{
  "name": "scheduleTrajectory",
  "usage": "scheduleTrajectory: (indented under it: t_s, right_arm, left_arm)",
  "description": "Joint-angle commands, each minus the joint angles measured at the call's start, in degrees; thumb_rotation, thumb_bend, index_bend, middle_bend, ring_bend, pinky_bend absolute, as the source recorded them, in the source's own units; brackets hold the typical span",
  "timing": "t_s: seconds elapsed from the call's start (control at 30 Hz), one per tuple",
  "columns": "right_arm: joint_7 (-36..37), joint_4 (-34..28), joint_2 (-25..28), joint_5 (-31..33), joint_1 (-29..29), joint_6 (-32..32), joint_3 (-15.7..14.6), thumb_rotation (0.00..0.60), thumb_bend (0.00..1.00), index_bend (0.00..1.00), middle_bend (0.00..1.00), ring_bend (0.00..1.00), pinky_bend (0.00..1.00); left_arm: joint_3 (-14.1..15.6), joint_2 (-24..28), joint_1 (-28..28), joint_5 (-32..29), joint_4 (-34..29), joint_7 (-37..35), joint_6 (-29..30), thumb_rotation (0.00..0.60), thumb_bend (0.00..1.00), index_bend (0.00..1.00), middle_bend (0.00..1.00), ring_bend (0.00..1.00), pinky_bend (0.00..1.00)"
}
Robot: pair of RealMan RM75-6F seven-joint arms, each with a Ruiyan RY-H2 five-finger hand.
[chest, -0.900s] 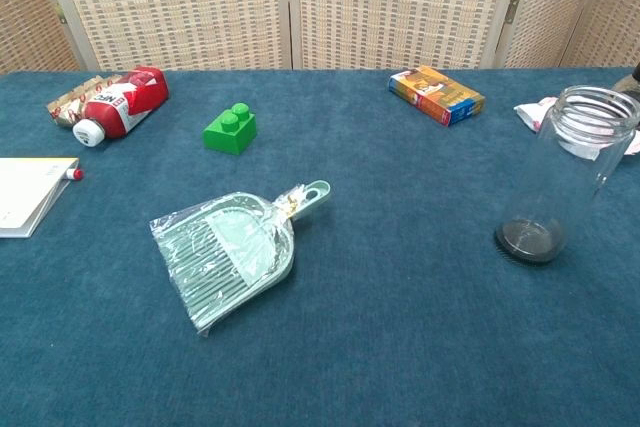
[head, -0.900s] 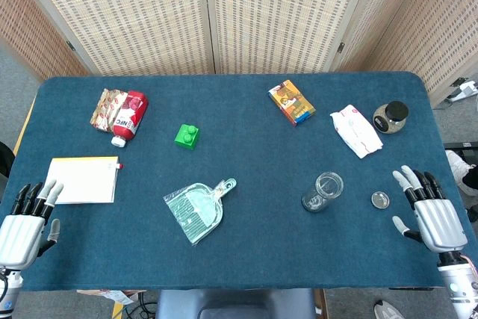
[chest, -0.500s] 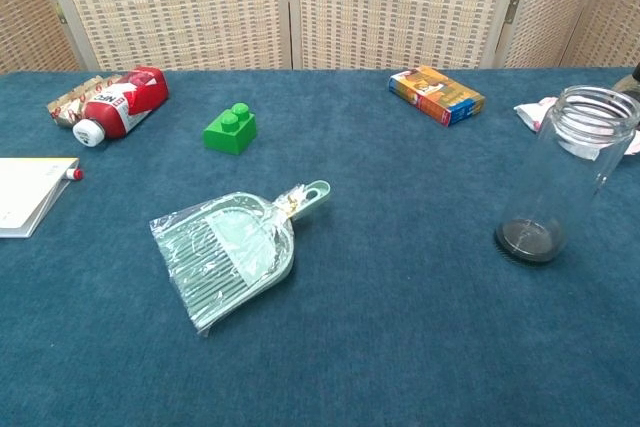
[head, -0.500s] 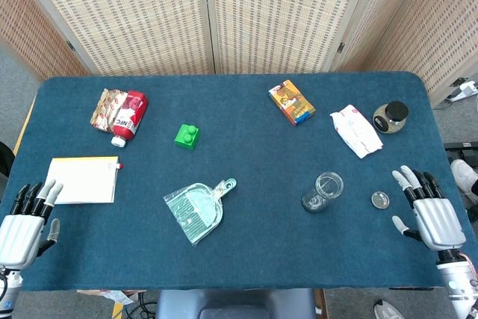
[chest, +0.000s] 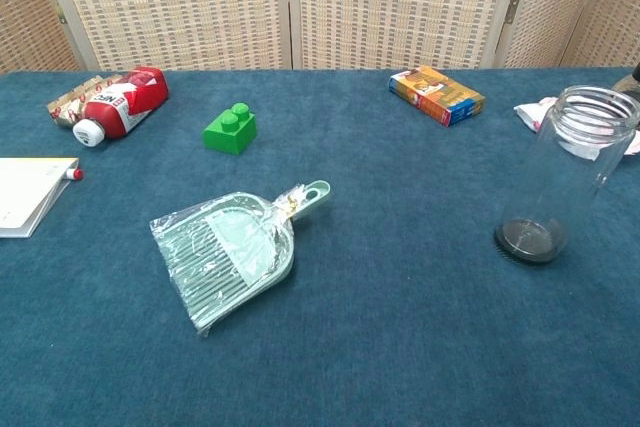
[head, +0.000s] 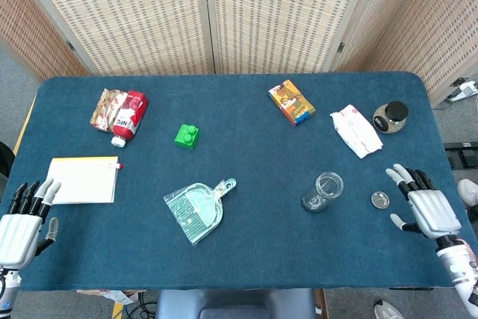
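Observation:
My left hand lies open at the table's front left corner, fingers spread, just below a white notepad. My right hand is open at the front right, fingers apart, holding nothing. A small round lid lies just left of it. An empty clear glass jar stands upright further left, and it also shows in the chest view as the jar. Neither hand appears in the chest view.
A wrapped pale green dustpan lies at centre front. Further back are a green toy brick, a red tube with a snack packet, an orange box, a white packet and a dark-lidded jar.
My right hand has shifted slightly up and to the left, toward the small lid. The left hand has barely moved.

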Motion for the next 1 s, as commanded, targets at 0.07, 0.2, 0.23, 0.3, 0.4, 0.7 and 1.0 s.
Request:
scheduleTrajectory:
  t_s: [0.07,0.2,0.23,0.3,0.4,0.7,1.0]
  right_arm:
    - [1.62,0.33,1.86,1.82,2.9,-5.11,0.21,0.6,0.3,0.18,0.0,0.0,0.0]
    - [3.46,1.55,2.24,3.19,4.96,-9.03,0.63,0.6,0.31,0.27,0.0,0.0,0.0]
    - [3.98,1.93,2.24,3.46,5.42,-9.92,0.7,0.6,0.31,0.29,0.0,0.0,0.0]
    - [5.14,2.87,2.15,3.95,6.39,-11.77,0.84,0.6,0.32,0.31,0.0,0.0,0.0]
    - [6.75,4.27,1.76,4.51,7.55,-14.06,0.93,0.6,0.33,0.33,0.0,0.0,0.0]
    - [8.83,8.25,-0.6,5.29,9.58,-18.52,0.29,0.6,0.38,0.41,0.0,0.0,0.0]
    - [8.56,9.19,-1.64,5.94,10.29,-19.52,-0.06,0.6,0.41,0.48,0.0,0.0,0.0]
  left_arm:
    - [-0.02,-0.01,-0.03,-0.17,0.11,-0.03,-0.14,0.6,0.54,0.0,0.06,0.0,0.0]
    - [-0.08,0.03,0.0,-0.23,0.07,-0.24,-0.03,0.6,0.54,0.0,0.06,0.0,0.0]
    - [-0.1,0.05,0.01,-0.23,0.07,-0.29,0.01,0.6,0.54,0.0,0.06,0.0,0.0]
    - [-0.13,0.07,0.03,-0.32,0.09,-0.32,0.02,0.6,0.54,0.0,0.06,0.0,0.0]
    - [-0.15,0.07,0.03,-0.41,0.11,-0.28,-0.01,0.6,0.54,0.0,0.06,0.0,0.0]
    - [-0.18,0.08,0.14,-0.28,0.12,-0.38,0.37,0.6,0.54,0.0,0.06,0.0,0.0]
    - [-0.2,0.21,0.26,-0.1,0.09,-0.66,0.76,0.6,0.54,0.0,0.06,0.0,0.0]
